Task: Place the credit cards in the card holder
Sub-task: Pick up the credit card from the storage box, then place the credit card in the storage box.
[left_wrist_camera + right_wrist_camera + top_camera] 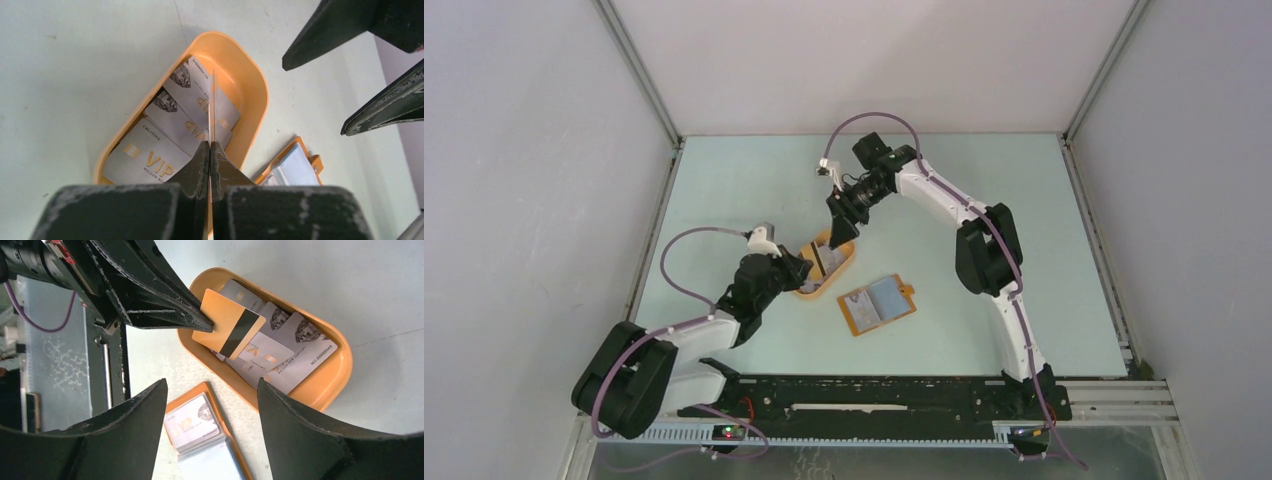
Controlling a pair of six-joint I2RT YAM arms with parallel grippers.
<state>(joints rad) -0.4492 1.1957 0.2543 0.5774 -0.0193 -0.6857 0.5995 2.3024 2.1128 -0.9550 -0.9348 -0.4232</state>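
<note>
My left gripper (pixel 210 146) is shut on one credit card (pixel 229 324), held on edge above the oval orange tray (pixel 252 82). The card's back is tan with a black stripe. Several pale "VIP" credit cards (pixel 150 156) lie overlapping in the tray. The card holder (pixel 877 305) lies open on the table right of the tray, its blue-grey lining up, with one card (pixel 192 421) in a slot. My right gripper (pixel 211 386) hangs open and holds nothing, just beyond the tray, close to the held card but apart from it.
The tray (pixel 849 265) sits mid-table between both arms. The right arm's fingers (pixel 325 37) hang close over its far end. White walls enclose the pale green table (pixel 754 180) on three sides. A black rail (pixel 874 395) runs along the near edge.
</note>
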